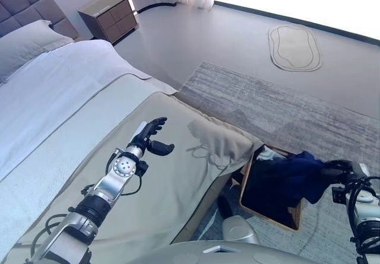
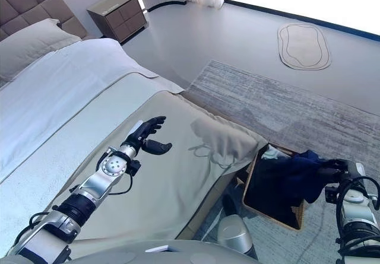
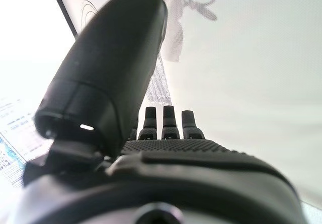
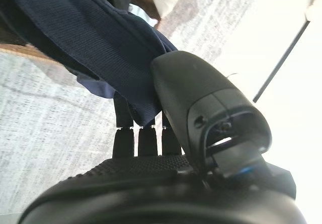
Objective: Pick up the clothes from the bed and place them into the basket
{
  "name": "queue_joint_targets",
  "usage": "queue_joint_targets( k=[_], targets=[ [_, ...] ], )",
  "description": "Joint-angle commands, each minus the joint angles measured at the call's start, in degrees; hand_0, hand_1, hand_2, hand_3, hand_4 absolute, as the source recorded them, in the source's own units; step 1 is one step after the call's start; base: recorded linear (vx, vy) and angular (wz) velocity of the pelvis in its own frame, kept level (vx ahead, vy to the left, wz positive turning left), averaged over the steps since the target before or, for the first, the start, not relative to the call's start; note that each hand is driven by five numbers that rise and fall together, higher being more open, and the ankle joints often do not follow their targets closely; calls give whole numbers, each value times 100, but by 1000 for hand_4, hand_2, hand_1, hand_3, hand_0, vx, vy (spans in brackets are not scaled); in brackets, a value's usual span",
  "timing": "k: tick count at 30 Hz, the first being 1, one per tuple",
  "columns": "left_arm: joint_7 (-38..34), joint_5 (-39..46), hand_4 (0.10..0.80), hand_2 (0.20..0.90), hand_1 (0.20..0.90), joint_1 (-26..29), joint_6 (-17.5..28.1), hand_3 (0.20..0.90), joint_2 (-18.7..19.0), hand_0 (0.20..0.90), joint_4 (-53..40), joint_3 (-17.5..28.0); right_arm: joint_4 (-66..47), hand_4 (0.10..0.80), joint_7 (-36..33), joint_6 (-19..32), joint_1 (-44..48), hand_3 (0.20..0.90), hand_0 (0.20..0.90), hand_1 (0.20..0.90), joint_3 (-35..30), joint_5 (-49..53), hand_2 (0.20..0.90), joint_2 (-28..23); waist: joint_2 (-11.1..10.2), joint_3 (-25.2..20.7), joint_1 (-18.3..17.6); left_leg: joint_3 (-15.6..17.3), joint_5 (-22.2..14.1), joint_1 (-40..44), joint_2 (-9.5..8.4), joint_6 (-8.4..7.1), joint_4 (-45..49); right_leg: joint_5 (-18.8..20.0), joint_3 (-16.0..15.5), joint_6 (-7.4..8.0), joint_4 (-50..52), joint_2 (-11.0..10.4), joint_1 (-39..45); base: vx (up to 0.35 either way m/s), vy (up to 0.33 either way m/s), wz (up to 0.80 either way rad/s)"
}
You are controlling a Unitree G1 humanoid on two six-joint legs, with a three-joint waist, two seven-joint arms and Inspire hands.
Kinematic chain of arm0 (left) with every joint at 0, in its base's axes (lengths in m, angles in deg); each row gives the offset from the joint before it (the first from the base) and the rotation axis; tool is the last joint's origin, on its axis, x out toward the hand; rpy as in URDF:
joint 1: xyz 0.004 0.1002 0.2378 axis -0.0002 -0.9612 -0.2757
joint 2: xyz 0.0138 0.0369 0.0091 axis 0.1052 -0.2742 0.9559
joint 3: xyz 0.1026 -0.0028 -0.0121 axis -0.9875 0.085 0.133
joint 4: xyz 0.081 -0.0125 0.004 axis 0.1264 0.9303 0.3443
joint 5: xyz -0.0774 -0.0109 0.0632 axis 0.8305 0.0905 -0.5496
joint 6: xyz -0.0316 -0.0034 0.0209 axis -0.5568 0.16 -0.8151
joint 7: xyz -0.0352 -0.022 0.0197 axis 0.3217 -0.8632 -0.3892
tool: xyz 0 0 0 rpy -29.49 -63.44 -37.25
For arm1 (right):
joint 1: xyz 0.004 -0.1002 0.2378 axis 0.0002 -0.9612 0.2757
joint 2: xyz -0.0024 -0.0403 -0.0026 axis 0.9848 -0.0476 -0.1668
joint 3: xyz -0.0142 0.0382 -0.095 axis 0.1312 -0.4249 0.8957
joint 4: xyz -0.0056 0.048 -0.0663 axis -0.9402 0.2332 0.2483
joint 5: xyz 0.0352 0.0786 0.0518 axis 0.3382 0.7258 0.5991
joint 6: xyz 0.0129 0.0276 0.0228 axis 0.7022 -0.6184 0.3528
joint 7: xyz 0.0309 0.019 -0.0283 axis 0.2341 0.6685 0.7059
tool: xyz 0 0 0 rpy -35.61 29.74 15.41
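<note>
Clearly ribbed navy cloth [image 4: 95,43], woven basket [image 1: 252,207].

right hand [image 4: 166,133]: fingertips hidden under the navy garment [image 4: 95,38] | basket [image 1: 297,216]: inside mostly covered by dark cloth — contents not separable | bed [image 1: 89,98]: cut off at the left edge | left hand [image 3: 166,123]: fingers partly behind thumb — open
</note>
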Motion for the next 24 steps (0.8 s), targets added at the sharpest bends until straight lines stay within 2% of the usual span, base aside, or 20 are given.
queue_joint_targets(
  k=[1, 17, 24],
  targets=[
    [-77, -155, 800, 900, 900, 326, 248, 900, 132, 900, -243, 160, 15, 800, -131, 297, 452, 900, 900, 900, -73, -90, 900, -160, -153, -111, 154, -447, -478, -200, -24, 152, 410, -359, -225, 169, 161, 39, 271, 0, 0, 0],
    [27, -295, 800, 900, 900, 85, 283, 900, 162, 900, -249, 309, -352, 800, -8, 250, 300, 900, 900, 900, 108, -136, 900, 124, -339, -196, 290, -533, -425, -170, -20, 158, 342, -395, -300, 152, 170, 60, 368, 2, -1, 2],
    [-76, -305, 800, 900, 900, -39, 295, 900, 135, 900, -261, 448, -737, 800, -120, 236, 286, 900, 900, 900, 183, -70, 900, 170, -394, -211, 366, -528, -391, -145, 19, 134, 344, -447, -437, 123, 206, 42, 438, 8, 10, 4]
  ],
)
